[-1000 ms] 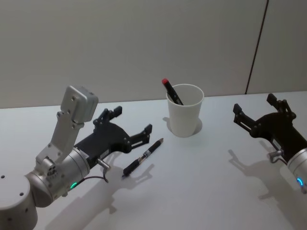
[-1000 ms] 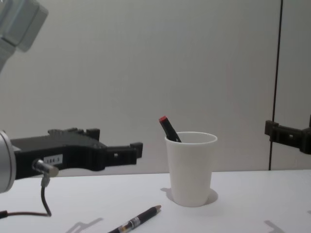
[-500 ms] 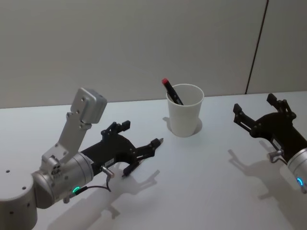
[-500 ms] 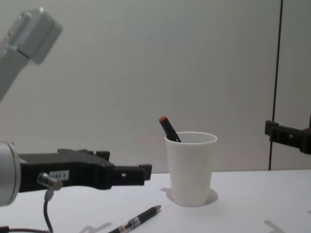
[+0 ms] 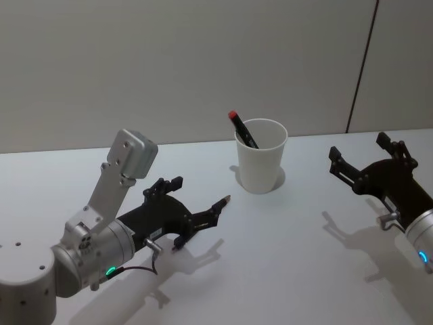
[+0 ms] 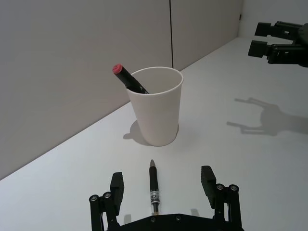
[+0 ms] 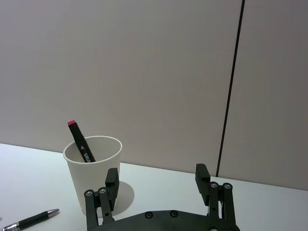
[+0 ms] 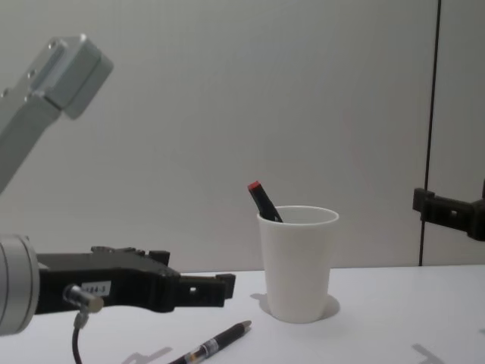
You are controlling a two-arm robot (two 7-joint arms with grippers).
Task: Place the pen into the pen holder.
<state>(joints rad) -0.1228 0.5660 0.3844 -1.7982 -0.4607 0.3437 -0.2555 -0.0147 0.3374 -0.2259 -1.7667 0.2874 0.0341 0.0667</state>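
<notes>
The pen (image 6: 153,190), black with a metallic tip, lies flat on the white table (image 5: 284,257), pointing at the pen holder (image 5: 260,166). That white paper cup stands upright with a red-capped black marker (image 5: 241,128) leaning in it. My left gripper (image 5: 196,200) is open and hovers low over the pen, one finger on each side of it; in the left wrist view the pen sits between the fingers (image 6: 117,186). Seen from the chest, the left gripper (image 8: 201,284) is a little above the pen (image 8: 216,343). My right gripper (image 5: 362,152) is open and holds nothing, off to the cup's right.
A plain grey wall runs close behind the table. A dark vertical seam (image 5: 362,64) marks the wall at the right. Bare tabletop lies between the cup and the right gripper.
My left gripper has moved lower, toward the pen. The pen, the cup and the right arm have stayed put.
</notes>
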